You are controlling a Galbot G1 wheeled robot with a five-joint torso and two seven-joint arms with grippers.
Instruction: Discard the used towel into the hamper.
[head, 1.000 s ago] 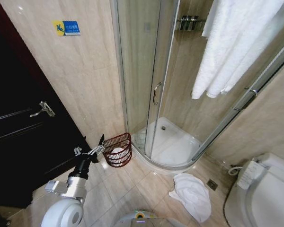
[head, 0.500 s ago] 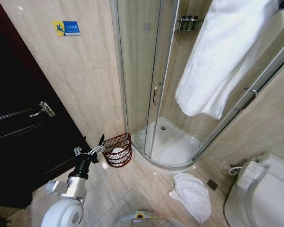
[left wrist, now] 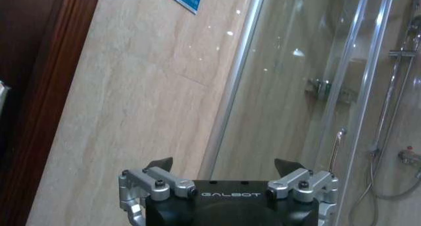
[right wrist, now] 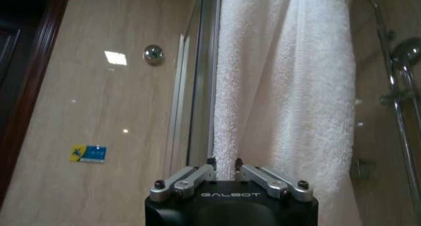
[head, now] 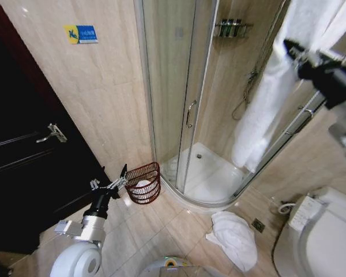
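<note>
Right hand [head: 289,47] is raised at far right, fingers pinched nearly shut on the hanging white towel [head: 265,109]; towel drapes down from the hand in front of the shower enclosure [head: 184,86]. Right wrist view confirms the right hand [right wrist: 224,163] closed on the towel's [right wrist: 289,78] fold. Hamper [head: 144,183] sits on the floor at the shower's left corner, well below and left of that hand, something white inside. Left hand [head: 124,176] is low, spread open and empty, just left of the hamper rim. A second white towel [head: 235,238] lies crumpled on the floor, near right.
</note>
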